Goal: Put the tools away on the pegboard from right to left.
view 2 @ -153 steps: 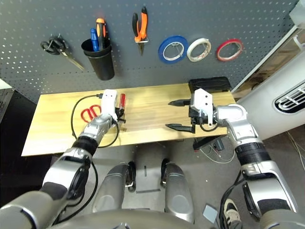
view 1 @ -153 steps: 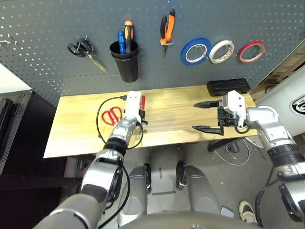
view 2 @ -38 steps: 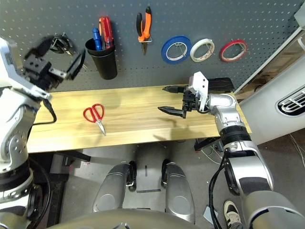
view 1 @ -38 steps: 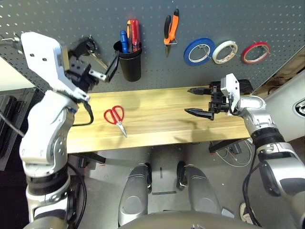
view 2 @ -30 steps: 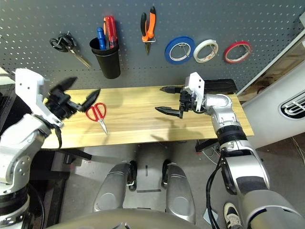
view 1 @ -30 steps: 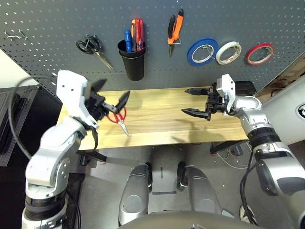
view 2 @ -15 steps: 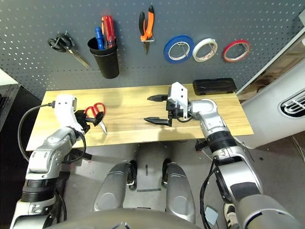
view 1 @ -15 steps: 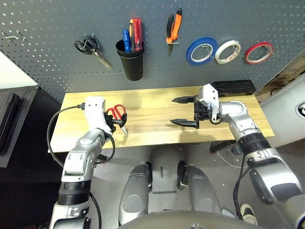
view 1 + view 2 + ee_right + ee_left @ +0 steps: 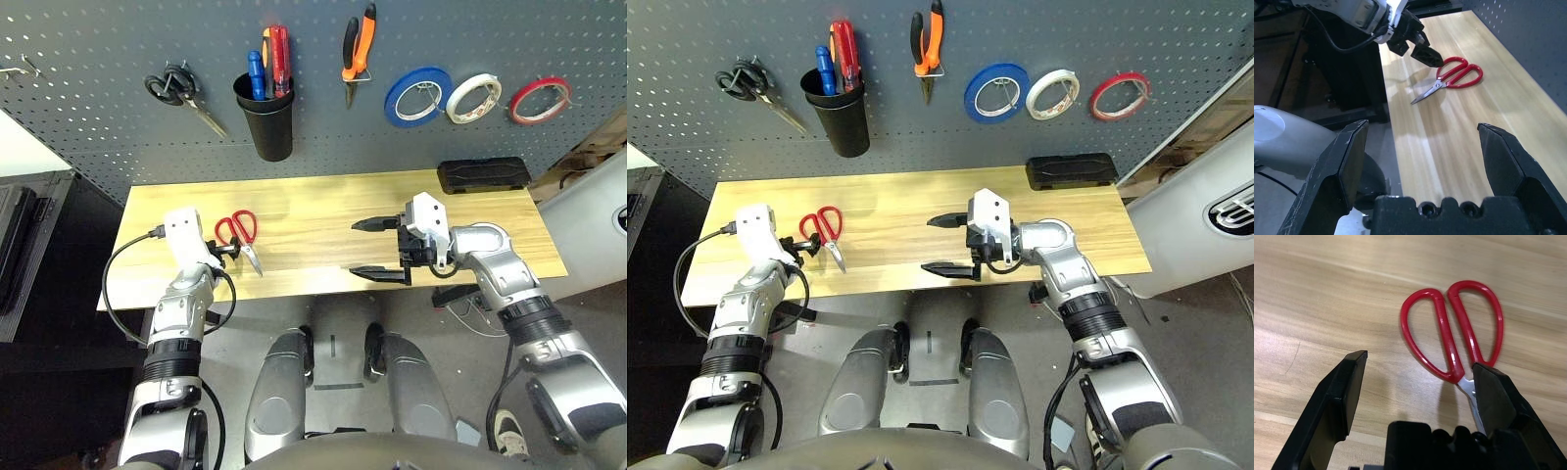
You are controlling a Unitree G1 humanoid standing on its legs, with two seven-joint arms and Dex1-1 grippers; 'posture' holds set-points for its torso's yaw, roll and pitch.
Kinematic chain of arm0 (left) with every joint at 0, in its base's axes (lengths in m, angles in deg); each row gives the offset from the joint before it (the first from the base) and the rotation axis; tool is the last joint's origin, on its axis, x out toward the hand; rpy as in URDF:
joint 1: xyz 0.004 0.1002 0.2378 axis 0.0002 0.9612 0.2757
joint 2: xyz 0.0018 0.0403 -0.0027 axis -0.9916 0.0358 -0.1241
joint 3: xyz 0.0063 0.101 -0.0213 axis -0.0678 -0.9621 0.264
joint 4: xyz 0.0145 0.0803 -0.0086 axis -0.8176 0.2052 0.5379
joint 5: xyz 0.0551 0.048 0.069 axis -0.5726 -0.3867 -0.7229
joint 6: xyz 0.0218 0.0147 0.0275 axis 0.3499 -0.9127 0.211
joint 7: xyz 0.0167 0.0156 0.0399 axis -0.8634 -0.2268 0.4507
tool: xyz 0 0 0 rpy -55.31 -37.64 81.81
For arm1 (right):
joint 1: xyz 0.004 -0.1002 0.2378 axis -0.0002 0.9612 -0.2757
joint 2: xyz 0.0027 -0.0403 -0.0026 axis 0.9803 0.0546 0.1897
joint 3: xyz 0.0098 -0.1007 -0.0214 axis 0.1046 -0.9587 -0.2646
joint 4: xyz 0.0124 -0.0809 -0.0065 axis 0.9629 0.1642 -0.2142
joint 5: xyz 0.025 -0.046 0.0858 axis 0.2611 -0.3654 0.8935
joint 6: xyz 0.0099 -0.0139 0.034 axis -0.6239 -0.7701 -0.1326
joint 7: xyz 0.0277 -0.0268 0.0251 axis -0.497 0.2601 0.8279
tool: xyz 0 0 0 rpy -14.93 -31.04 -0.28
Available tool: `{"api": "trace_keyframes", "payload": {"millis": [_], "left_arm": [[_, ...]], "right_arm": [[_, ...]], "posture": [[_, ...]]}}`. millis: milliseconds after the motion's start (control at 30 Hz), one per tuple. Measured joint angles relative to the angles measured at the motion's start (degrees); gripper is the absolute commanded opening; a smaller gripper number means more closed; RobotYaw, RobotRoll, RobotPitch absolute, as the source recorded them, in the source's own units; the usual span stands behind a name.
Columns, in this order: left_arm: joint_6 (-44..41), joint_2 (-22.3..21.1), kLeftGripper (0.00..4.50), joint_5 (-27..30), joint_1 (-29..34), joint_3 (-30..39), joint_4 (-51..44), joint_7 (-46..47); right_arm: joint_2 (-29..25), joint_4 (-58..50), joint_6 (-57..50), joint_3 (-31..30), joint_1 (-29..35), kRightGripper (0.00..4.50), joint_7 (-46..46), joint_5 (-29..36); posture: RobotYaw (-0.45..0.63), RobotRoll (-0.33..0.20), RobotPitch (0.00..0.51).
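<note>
Left hand point(image 9: 232, 253), fingers spread wide and empty, sits low beside the red-handled scissors point(image 9: 239, 233) on the table point(image 9: 313, 211).

A light wooden table point(image 9: 323, 201) with visible grain stands against a dark grey wall. Under it the floor point(image 9: 460, 387) is grey concrete, with some loose cables near the right side. To the left there is a black cabinet point(image 9: 34, 259) and a white surface – to the right, a white rounded object point(image 9: 1205, 211) with a vent.
</note>
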Motion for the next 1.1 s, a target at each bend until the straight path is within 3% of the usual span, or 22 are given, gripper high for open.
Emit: {"api": "trace_keyframes", "payload": {"millis": [667, 800, 1100], "left_arm": [[10.3, 1.8, 4.46, 1.1, -9.4, 6.6, 18.5, 6.0], [12.2, 1.9, 3.56, 1.0, -9.7, 6.6, 19.8, 6.7], [12.8, 2.9, 0.12, 1.1, -7.5, 6.5, 16.5, 7.4]], "right_arm": [[-2.3, -7.5, -5.6, -0.2, 3.5, 4.50, -0.5, 2.5], [-2.7, -8.3, -6.0, -0.2, 3.5, 4.50, -0.6, 2.9], [-2.8, -7.5, -5.7, -0.1, 2.5, 4.50, -1.1, 3.2]], "posture": [[-0.03, 0.000, 0.333], [-0.03, 0.000, 0.329], [0.00, 0.000, 0.306]]}}
